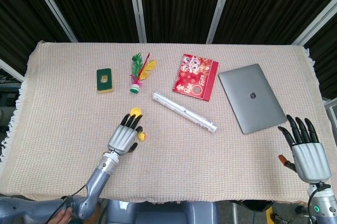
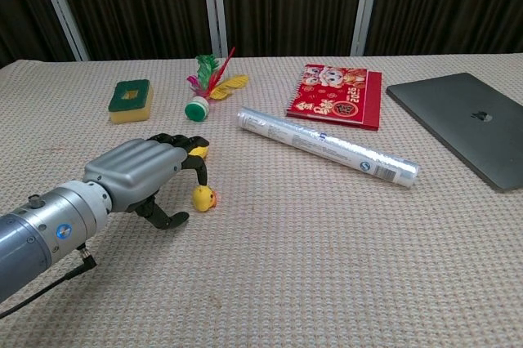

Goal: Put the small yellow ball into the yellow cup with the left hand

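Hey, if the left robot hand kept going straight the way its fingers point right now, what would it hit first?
Probably the yellow cup: the left robot hand points up the table at it, fingertips almost there. The ball lies just to its right, though depth is hard to judge.

The left hand (image 2: 151,172) is being held low over the table, palm down, fingers (image 2: 194,165) loosely curled and apart, nothing gripped. The right hand (image 1: 308,153) is being kept at the near right edge, fingers (image 1: 296,130) straight and spread.
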`<state>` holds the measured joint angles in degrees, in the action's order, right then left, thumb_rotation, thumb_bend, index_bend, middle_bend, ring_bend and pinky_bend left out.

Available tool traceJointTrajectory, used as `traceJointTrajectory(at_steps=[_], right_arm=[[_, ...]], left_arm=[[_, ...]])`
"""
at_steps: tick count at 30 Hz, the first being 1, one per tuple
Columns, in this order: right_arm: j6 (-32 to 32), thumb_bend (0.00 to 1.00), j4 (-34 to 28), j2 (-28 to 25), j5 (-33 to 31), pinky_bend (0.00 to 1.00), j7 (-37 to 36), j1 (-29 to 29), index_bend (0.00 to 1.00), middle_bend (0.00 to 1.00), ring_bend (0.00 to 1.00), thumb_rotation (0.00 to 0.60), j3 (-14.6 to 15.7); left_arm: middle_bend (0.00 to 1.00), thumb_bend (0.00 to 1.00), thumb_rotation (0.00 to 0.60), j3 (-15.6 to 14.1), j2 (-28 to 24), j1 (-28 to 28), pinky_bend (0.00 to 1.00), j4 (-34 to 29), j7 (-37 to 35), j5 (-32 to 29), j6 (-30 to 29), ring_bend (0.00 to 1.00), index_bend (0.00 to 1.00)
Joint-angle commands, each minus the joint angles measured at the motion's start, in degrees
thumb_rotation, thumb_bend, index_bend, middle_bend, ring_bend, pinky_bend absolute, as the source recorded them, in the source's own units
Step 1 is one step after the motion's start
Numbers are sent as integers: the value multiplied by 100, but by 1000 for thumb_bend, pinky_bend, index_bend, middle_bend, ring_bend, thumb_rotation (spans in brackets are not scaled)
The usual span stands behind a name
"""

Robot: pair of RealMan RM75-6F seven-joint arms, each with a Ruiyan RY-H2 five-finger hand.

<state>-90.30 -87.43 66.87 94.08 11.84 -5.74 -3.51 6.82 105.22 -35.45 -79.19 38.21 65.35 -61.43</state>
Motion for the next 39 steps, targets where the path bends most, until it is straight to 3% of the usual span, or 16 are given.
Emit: traceJointTrajectory(at_steps=[1, 39], right_arm=[[1, 0, -1, 0, 0, 0, 5, -2, 217, 0, 0, 600, -1], [33, 0, -10, -7, -10, 0, -55, -30, 218, 0, 0, 600, 1]], left_arm=[[0, 348, 600, 1, 5, -6, 0, 20, -13, 8, -18, 0, 343], [0, 354, 600, -48, 147, -244, 0, 311, -241, 65, 200, 0, 367]])
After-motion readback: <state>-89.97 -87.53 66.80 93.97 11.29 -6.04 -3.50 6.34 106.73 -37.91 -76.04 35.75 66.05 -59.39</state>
